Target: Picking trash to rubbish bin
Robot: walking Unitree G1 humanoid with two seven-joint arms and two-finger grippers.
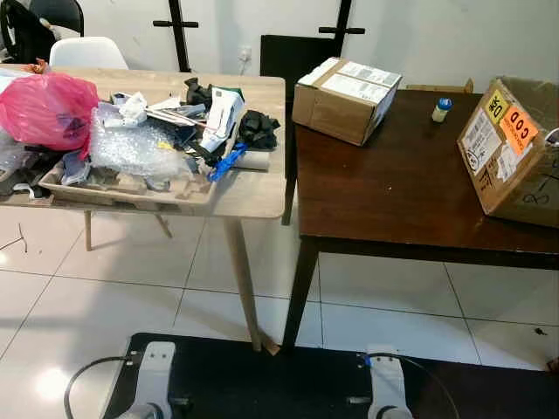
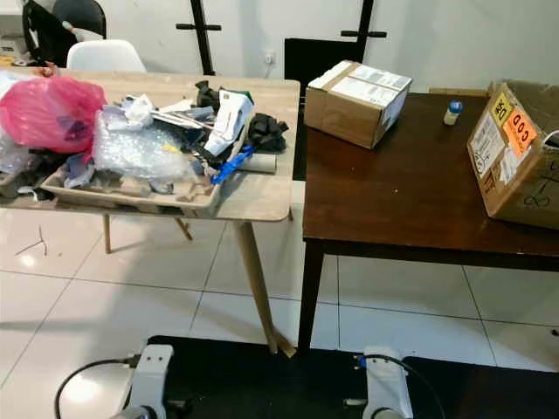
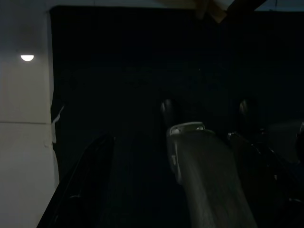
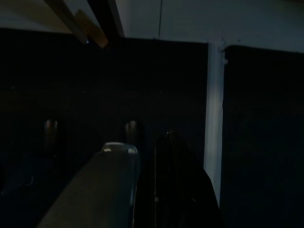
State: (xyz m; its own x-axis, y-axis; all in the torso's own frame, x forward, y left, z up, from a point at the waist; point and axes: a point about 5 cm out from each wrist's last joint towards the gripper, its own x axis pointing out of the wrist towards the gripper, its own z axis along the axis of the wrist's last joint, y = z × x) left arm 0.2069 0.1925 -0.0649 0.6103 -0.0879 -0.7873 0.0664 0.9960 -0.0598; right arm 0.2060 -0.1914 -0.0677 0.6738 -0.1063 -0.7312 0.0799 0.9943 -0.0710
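Here, two tables are standing side by side on a glossy white tiled floor (image 1: 79, 305). The dark brown wooden table (image 1: 402, 188) on the right is showing a smooth, polished top; the light wood-grain table (image 1: 258, 188) on the left is resting on slim, splayed legs, its edge nearly touching the dark one.

On the dark table, a torn cardboard box (image 1: 511, 148) with orange and yellow stickers is sitting at the right edge, a taped rectangular carton (image 1: 345, 98) is lying near the far left corner, and a small blue-capped bottle (image 1: 442, 109) is standing upright between them.

On the light table, the trash (image 1: 188, 131) is lying heaped on a shallow moulded pulp tray (image 1: 131, 188): a crumpled pink plastic bag (image 1: 48, 109), a wad of bubble wrap (image 1: 135, 144), white packaging, black scraps and a blue strip. A white chair (image 1: 87, 52) is standing behind it.

Low in front, a black mat (image 1: 262, 380) is lying on the tiles. Both white arms are hanging over it. The wrist views are very dark; the left gripper (image 3: 142, 190) and right gripper (image 4: 142, 190) are pointing at the mat, and I cannot tell how far the fingers are parted, nor make out anything in them.
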